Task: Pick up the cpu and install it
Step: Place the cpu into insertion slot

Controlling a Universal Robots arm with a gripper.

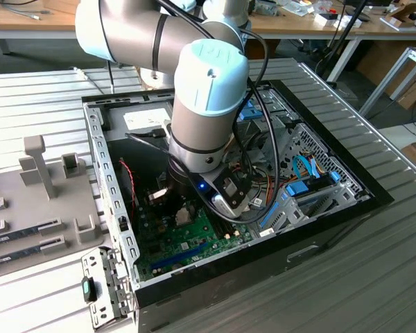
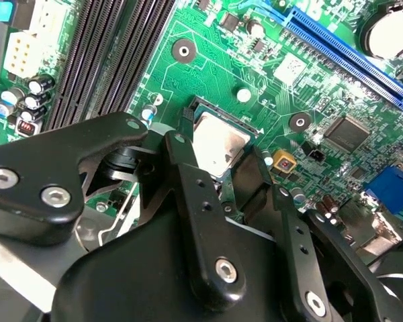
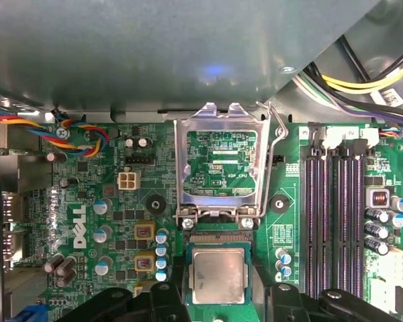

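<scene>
Black linkage arms of my tool (image 2: pixel 238 178) crowd the lower half of the second wrist view, and between their tips sits the cpu (image 2: pixel 218 146), its silvery-grey top showing just above centre of the frame. In the first wrist view the same cpu (image 3: pixel 218 274) lies low in the middle of the frame, green rim visible around the metal, with my tool's (image 3: pixel 218 295) dark fingers (image 3: pixel 166 295) standing on either side of it. The fingers flank the chip closely, but whether they are clamped on it or merely beside it I cannot tell.

Directly above the chip in the first wrist view, the socket's hinged metal bracket (image 3: pixel 220 161) is swung up and open, and the thin retaining lever (image 3: pixel 277 134) stands raised along its right edge. Through the bracket's window I see bare green board. Four dark memory slots (image 3: pixel 336 218) run vertically at the right of that frame; at the upper right, yellow and black wires (image 3: pixel 363 84) cross the corner. Coloured wires (image 3: pixel 74 134) trail in from the left edge. The green motherboard (image 3: pixel 114 201) fills the lower left, dotted with capacitors.

In the exterior view my arm (image 1: pixel 208 104) reaches down into the open computer case (image 1: pixel 326 208), which lies on its side on a ribbed grey tabletop (image 1: pixel 374 277). At the left of that frame a grey holder tray (image 1: pixel 35 201) rests on the tabletop.
</scene>
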